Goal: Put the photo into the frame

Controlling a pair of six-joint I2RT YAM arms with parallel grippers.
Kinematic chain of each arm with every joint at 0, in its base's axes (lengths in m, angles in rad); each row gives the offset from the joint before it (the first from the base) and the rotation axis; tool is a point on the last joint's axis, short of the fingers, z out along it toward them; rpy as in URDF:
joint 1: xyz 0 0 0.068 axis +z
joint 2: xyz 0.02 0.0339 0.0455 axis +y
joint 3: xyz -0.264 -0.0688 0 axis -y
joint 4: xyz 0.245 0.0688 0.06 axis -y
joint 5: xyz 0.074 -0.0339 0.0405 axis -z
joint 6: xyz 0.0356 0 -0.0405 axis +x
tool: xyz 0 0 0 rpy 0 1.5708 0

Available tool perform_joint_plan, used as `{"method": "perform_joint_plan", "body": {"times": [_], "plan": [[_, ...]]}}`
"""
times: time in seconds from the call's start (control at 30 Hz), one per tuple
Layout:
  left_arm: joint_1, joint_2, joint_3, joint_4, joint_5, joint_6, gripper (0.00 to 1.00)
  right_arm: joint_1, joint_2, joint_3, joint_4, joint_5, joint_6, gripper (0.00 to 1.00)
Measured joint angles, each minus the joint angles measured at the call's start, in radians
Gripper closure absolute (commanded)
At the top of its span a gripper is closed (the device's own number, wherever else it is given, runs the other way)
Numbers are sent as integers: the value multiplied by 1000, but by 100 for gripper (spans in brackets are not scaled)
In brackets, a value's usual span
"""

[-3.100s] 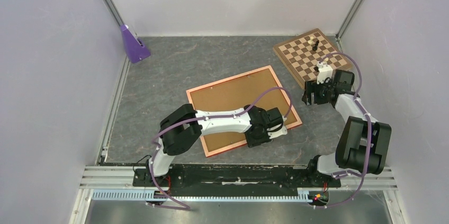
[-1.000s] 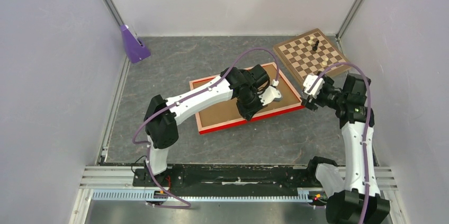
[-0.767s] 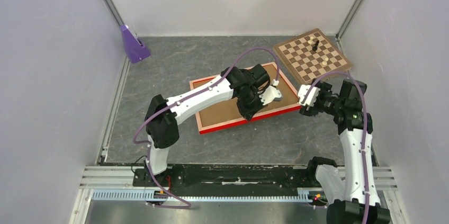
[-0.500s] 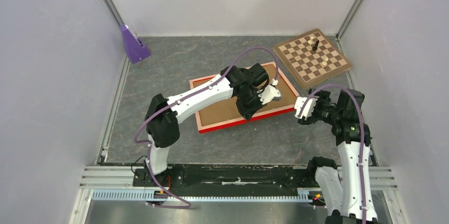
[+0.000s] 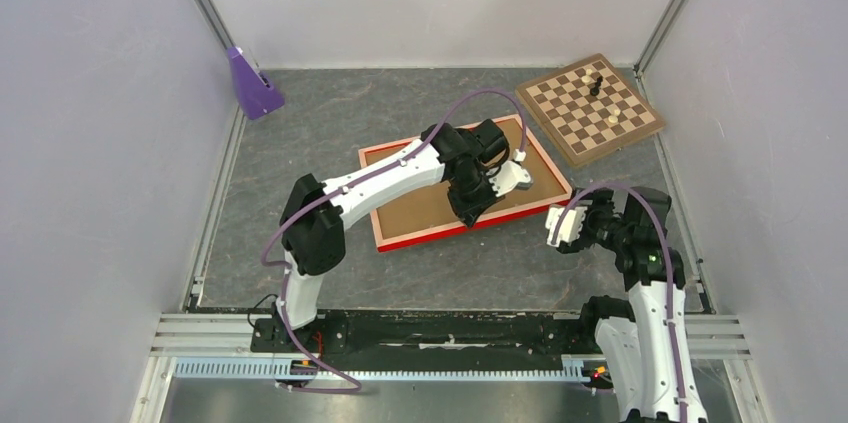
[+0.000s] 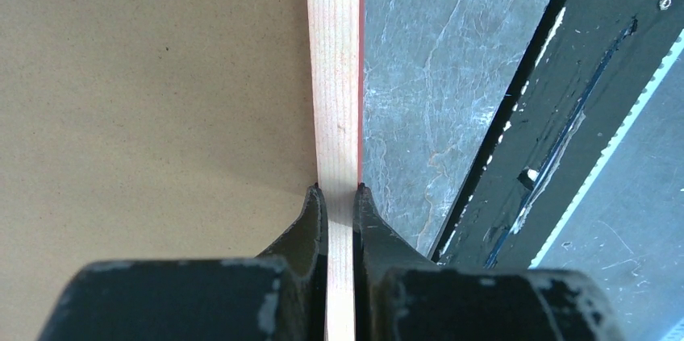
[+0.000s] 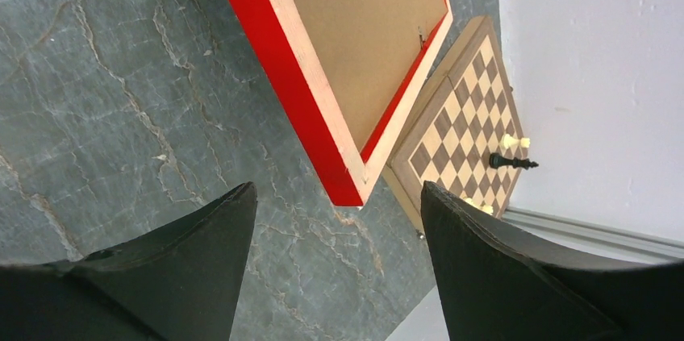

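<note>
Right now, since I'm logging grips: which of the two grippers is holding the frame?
The left gripper: it is shut on the frame's pale wooden rail. The right gripper is open near the frame's red corner and holds nothing.

One frame [image 7: 284, 75], one brown backing board [image 6: 161, 115], one chessboard [image 5: 570, 113], three chess pieces: one black piece [image 5: 596, 84], two pale pieces [image 5: 612, 118]; one purple wedge [image 5: 252, 83]; two grippers: left gripper [image 6: 336, 189], right gripper [image 7: 339, 188]
</note>
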Motion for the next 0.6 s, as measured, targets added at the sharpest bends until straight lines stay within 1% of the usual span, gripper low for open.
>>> {"method": "perform_joint_plan", "body": {"times": [0.27,0.43,0.6], "plan": [[2,10,16,-7,6,0,98,28,-17,-33,64,27,-34,22],[3,11,25,-10,8,0,98,55,13,-33,102,29,-39,21],[5,34,68,-29,13,-1,98,90,43,-33,110,46,-50,21]]}}
